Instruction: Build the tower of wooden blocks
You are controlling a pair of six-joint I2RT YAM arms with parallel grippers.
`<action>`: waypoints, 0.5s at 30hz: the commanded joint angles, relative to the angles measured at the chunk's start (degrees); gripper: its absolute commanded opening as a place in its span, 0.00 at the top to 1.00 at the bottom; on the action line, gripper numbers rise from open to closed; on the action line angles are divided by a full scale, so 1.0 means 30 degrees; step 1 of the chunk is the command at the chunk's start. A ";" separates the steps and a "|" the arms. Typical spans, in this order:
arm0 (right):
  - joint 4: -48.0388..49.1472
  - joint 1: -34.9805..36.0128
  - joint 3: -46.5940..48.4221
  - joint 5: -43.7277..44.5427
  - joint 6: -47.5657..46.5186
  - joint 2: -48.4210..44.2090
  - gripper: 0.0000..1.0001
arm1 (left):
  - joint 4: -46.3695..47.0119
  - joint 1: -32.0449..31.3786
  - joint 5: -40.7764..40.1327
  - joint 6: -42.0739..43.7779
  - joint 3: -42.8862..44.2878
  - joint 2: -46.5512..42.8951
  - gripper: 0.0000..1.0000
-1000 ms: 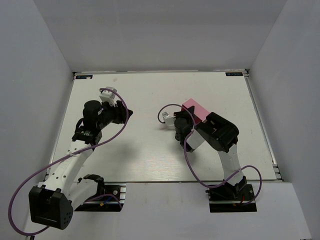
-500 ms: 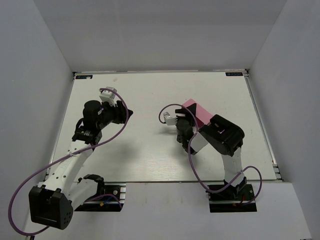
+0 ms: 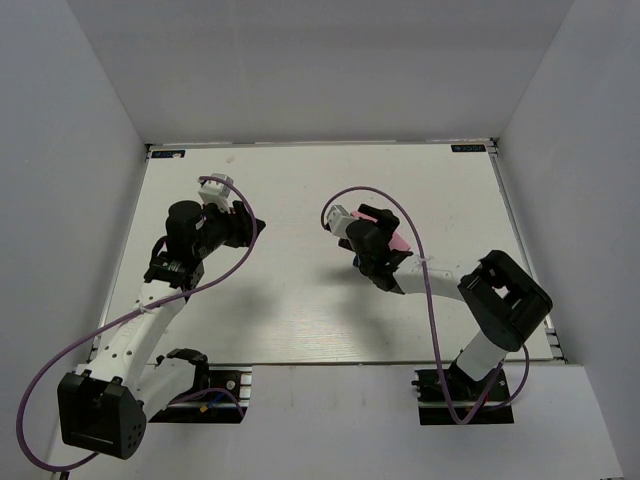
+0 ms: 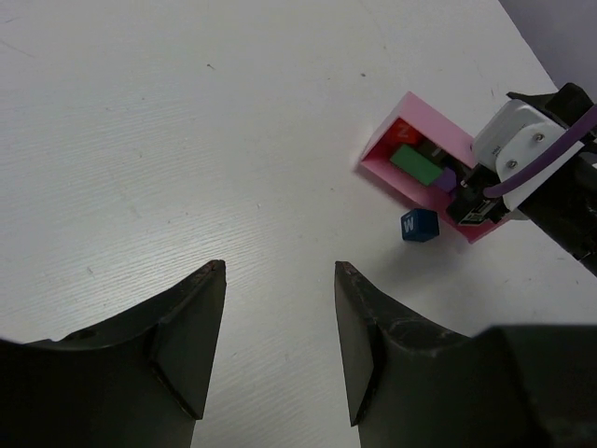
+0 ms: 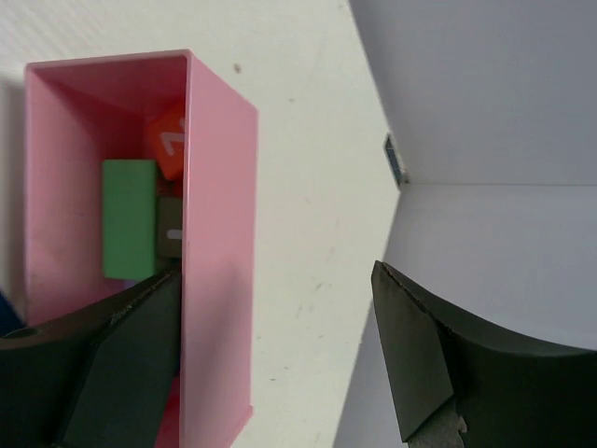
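Note:
The wood blocks lie mostly inside a pink box (image 4: 422,161) tipped on its side: a green block (image 5: 129,219), an orange-red cube (image 5: 169,140), a dark block (image 5: 169,234) and a purple one (image 4: 448,179). A blue cube (image 4: 419,225) sits on the table just outside the box. My right gripper (image 5: 275,271) is open and straddles the box's long side wall, one finger inside the box and one outside. From above, the right gripper (image 3: 378,240) covers most of the box (image 3: 398,241). My left gripper (image 4: 280,266) is open, holds nothing, and hovers well left of the box.
The white table (image 3: 300,300) is enclosed by grey walls on the left, back and right. The table's far right corner and the wall (image 5: 485,112) lie close beyond the box in the right wrist view.
My right gripper opened wide and shifted toward the far side over the pink box, its elbow swinging out to the right. The left arm stayed still.

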 commanded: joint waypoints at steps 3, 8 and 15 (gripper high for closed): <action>-0.3213 0.0173 0.0611 -0.0955 0.2770 0.0306 0.19 | -0.0234 0.0069 -0.0481 0.0259 0.0664 -0.0322 0.40; -0.4089 0.0261 0.0611 -0.1597 0.3121 0.0513 0.19 | -0.0234 0.0069 -0.0659 0.0259 0.0664 -0.0322 0.40; -0.6404 0.0114 0.1255 -0.4146 0.4732 -0.1387 0.17 | -0.0234 0.0069 -0.0659 0.0259 0.0664 -0.0322 0.40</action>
